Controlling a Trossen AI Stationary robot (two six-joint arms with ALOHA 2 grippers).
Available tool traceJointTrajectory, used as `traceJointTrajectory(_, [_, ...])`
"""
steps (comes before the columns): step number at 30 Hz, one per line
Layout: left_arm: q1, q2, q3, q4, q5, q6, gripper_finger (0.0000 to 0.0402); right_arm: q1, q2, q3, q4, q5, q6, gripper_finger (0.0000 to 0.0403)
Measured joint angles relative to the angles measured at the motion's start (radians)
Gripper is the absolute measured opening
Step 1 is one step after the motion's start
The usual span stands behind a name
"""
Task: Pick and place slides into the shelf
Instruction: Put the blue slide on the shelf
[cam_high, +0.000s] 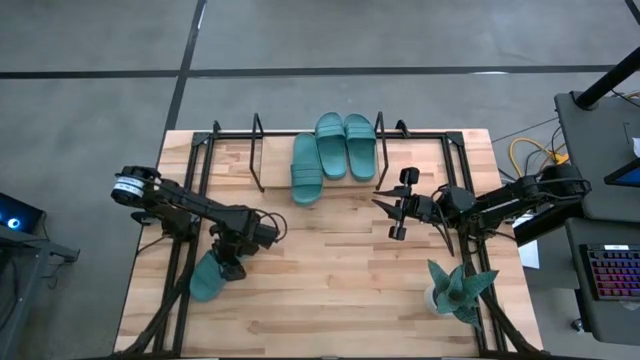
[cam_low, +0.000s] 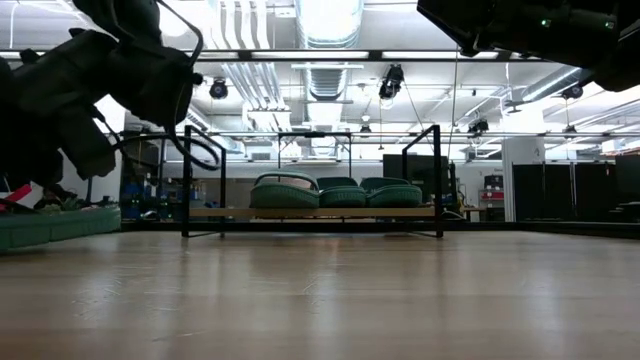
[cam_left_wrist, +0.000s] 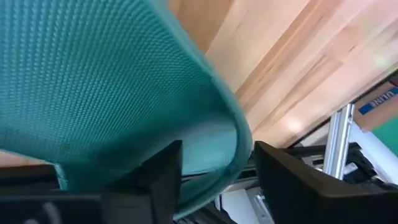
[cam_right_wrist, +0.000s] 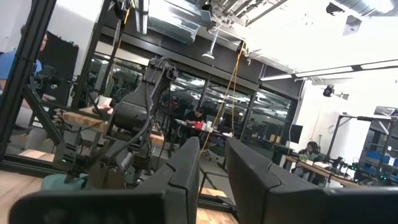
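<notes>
Three teal slides lie side by side on the black-rod shelf (cam_high: 256, 150) at the table's far edge: one (cam_high: 307, 168) sticks out toward the near side, and two (cam_high: 331, 143) (cam_high: 359, 145) sit farther back. They also show on the shelf (cam_low: 312, 211) in the low view. The fourth slide (cam_high: 206, 280) is near the table's left edge, under my left gripper (cam_high: 232, 262), which is closing on it. My right gripper (cam_high: 385, 202) hovers right of the shelf, holding nothing; its fingers stand a narrow gap apart in the right wrist view (cam_right_wrist: 213, 171). My left gripper is about to pinch the fourth slide by the curved rim at one end (cam_left_wrist: 231, 144), between its two fingers (cam_left_wrist: 163, 174). It comes from above, slanting down from the table's right. The dotted teal face (cam_left_wrist: 93, 81) tilts away from the fingers. The slide is not lifted yet.
A teal spiky plant ornament (cam_high: 458, 290) stands in a pot near the table's right near corner. Black frame rods (cam_high: 180, 270) run along the table's left and right sides. Bare wood (cam_high: 330, 270) lies between the two arms. The shelf has free room on its left part (cam_high: 235, 155).
</notes>
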Motion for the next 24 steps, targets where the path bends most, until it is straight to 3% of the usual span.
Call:
traceJointTrajectory(10, [0.000,0.000,-0.013,0.005,0.132,0.023,0.0017,0.000,0.000,0.000,0.000,0.000,-0.001,0.0075])
traceJointTrajectory(24, [0.000,-0.025,0.155,-0.007,0.080,0.056,0.0002,0.000,0.000,0.000,0.002,0.000,-0.034,0.0083])
